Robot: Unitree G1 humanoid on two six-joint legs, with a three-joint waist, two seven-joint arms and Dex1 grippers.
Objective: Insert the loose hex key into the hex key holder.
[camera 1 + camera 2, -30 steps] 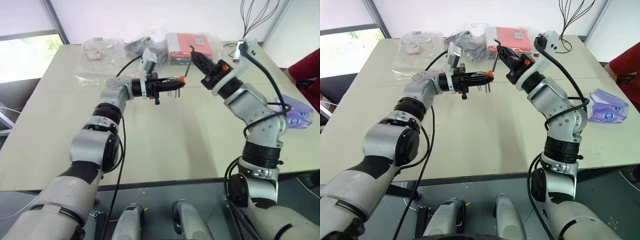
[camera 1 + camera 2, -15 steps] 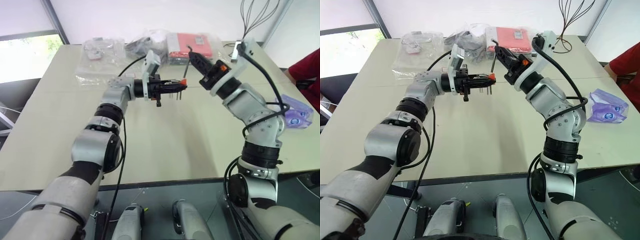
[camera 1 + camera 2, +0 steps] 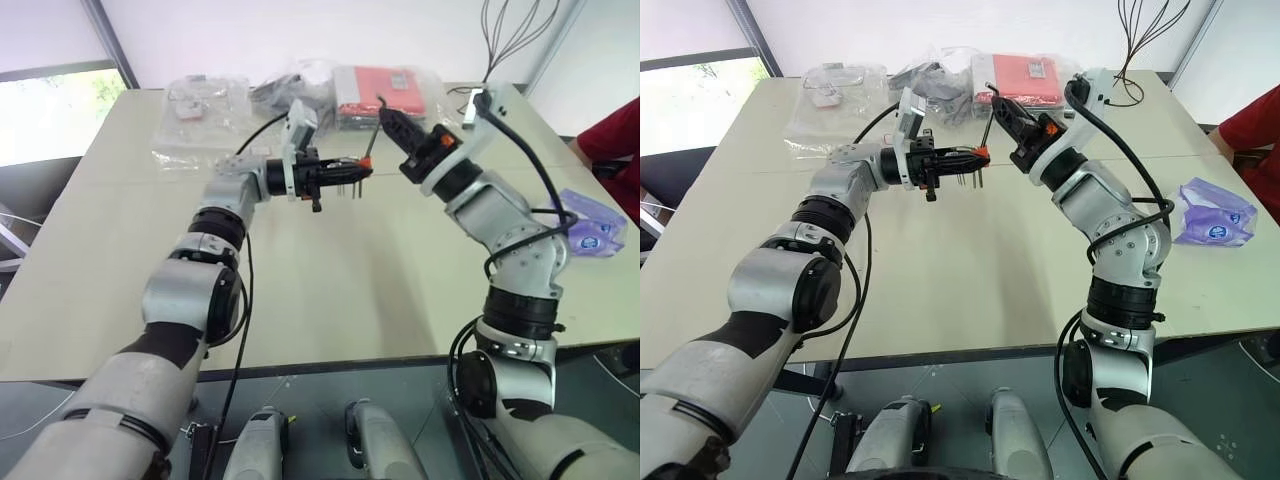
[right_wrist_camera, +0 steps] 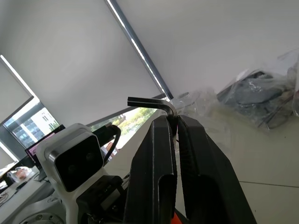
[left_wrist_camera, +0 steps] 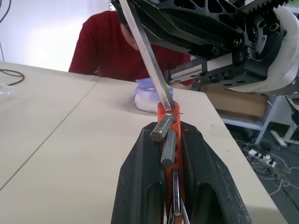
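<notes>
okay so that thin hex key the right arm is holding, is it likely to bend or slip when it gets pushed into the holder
The loose hex key looks like rigid metal, so bending seems unlikely. It is thin and smooth, pinched near its bend by the right tool, so it may pivot or slip when pressed against the hex key holder.

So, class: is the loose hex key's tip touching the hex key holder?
Touching. In the left wrist view the loose hex key slants down and its lower end meets the top of the orange-red hex key holder, with no gap between them.
</notes>
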